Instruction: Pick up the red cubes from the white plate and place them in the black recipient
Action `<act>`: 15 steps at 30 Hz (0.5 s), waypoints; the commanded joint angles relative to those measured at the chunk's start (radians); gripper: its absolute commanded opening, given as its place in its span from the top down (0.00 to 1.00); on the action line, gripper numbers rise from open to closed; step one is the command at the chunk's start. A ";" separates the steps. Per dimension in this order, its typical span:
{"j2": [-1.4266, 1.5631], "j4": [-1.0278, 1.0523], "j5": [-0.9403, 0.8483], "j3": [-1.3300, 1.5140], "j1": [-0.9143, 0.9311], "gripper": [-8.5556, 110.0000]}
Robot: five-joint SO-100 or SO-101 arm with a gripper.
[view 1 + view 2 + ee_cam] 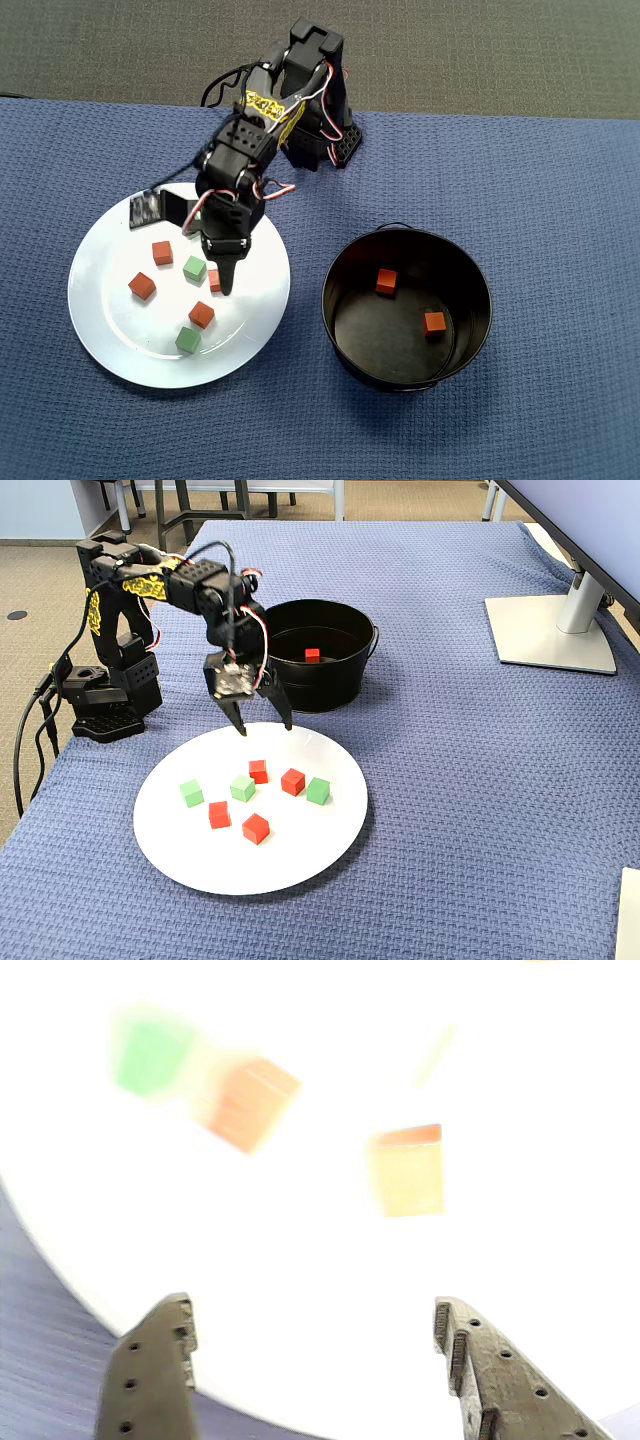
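Blue woven cloth covers the bench, with a monitor stand at its far right corner in the fixed view. On it sit the white plate and, just beside it, the black recipient. Two red cubes already lie on the pot's flat bottom. Four more red cubes remain on the plate, mixed with three green cubes.

The tool hangs above the plate's near-arm edge, its two prongs spread apart and holding nothing. In the wrist view the tool shows both prongs wide, with washed-out cubes ahead of it and none between the prongs.

Judging from this, the arm is on the approach for another pick, with the grasp not yet begun. The nearest candidate appears to be the red cube close beside a green cube. The next move calls for lowering the prongs astride that red cube alone, keeping clear of the green neighbour, then closing and carrying it over the pot's tall wall.
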 commanded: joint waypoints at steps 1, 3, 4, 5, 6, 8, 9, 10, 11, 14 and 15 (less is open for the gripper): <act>0.005 -0.048 -0.118 0.018 0.025 0.72; -0.029 -0.074 -0.124 0.009 0.041 0.72; -0.046 -0.086 -0.129 0.008 0.048 0.72; -0.061 -0.094 -0.132 0.005 0.051 0.72; -0.075 -0.100 -0.132 -0.003 0.055 0.72; -0.098 -0.100 -0.121 -0.021 0.060 0.73; -0.110 -0.100 -0.118 -0.028 0.061 0.73; -0.121 -0.101 -0.118 -0.029 0.063 0.73; -0.132 -0.107 -0.118 -0.029 0.063 0.73; -0.158 -0.121 -0.123 -0.029 0.069 0.73; -0.164 -0.126 -0.123 -0.029 0.071 0.73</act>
